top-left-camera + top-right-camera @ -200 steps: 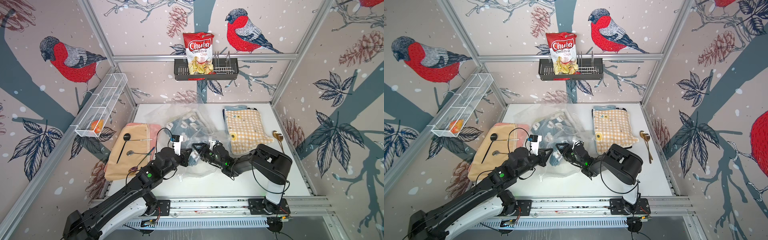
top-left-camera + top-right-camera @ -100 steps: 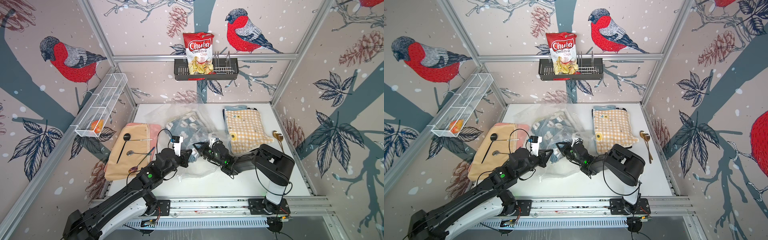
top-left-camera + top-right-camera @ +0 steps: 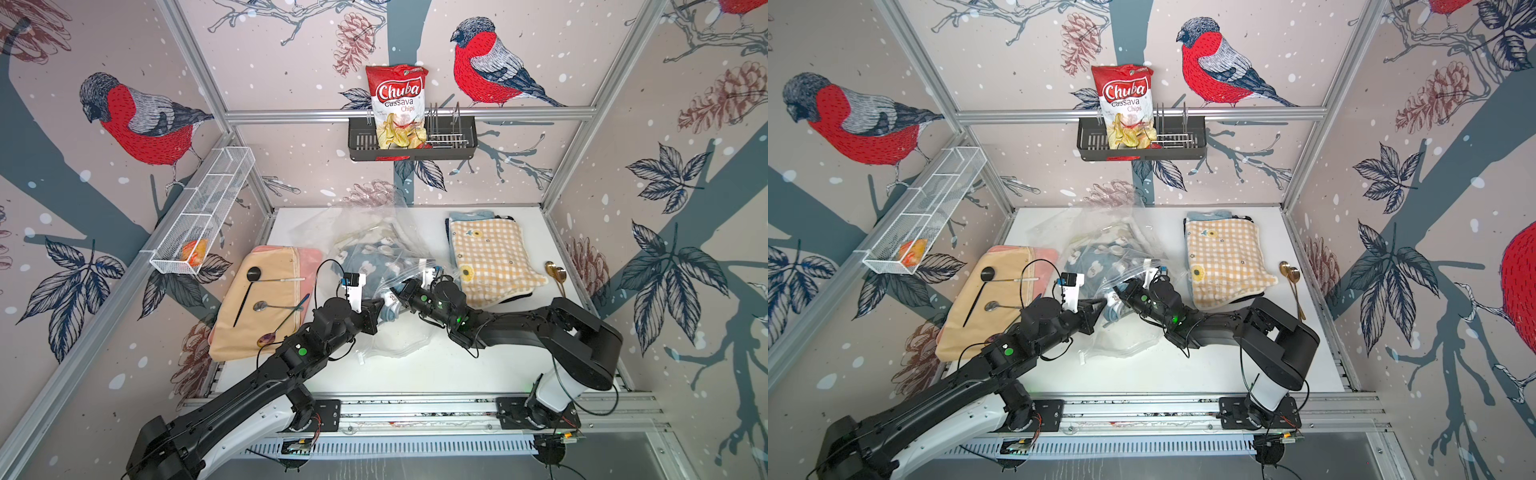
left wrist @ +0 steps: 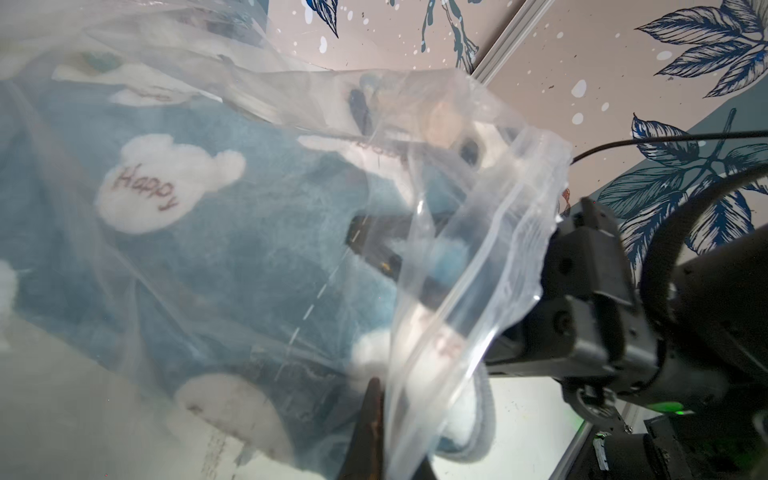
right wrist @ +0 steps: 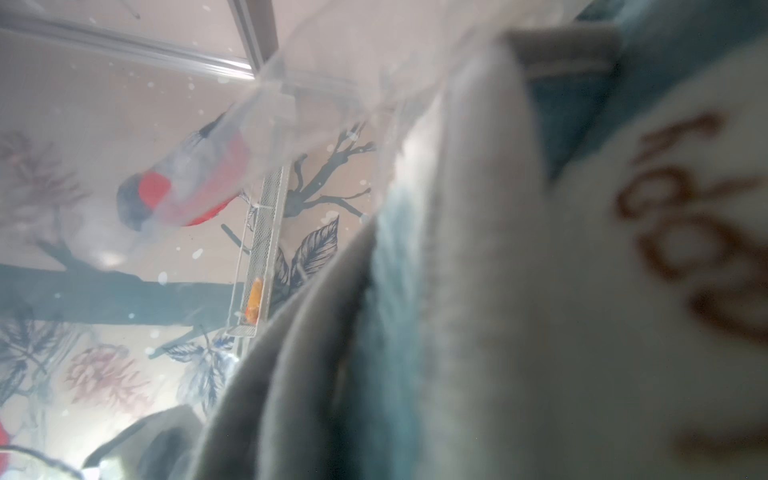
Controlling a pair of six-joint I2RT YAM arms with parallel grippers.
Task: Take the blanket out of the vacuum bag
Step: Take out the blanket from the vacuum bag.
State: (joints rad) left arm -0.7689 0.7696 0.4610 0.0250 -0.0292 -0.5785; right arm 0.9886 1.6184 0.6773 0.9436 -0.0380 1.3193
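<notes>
The vacuum bag (image 3: 390, 336) (image 3: 1121, 338) lies crumpled mid-table, clear plastic around a blue blanket (image 3: 372, 262) (image 3: 1096, 264) with white cloud patches. My left gripper (image 3: 380, 308) (image 3: 1102, 305) is shut on the bag's open edge; in the left wrist view a dark finger (image 4: 370, 419) presses against the plastic (image 4: 478, 249). My right gripper (image 3: 397, 293) (image 3: 1119, 292) reaches into the bag's mouth from the right and is shut on a fold of the blanket (image 4: 232, 249). The right wrist view is half filled by blanket folds (image 5: 498, 291), which hide the fingers.
A peach folded cloth (image 3: 241, 328) with several spoons lies at the left. A yellow checked towel (image 3: 490, 249) and gold spoons (image 3: 555, 272) lie at the right. A white wire basket (image 3: 203, 212) hangs on the left wall, a black rack (image 3: 453, 143) with a chips bag at the back.
My right gripper has risen and closed from open onto the blanket. The left gripper has kept its hold on the bag edge.
</notes>
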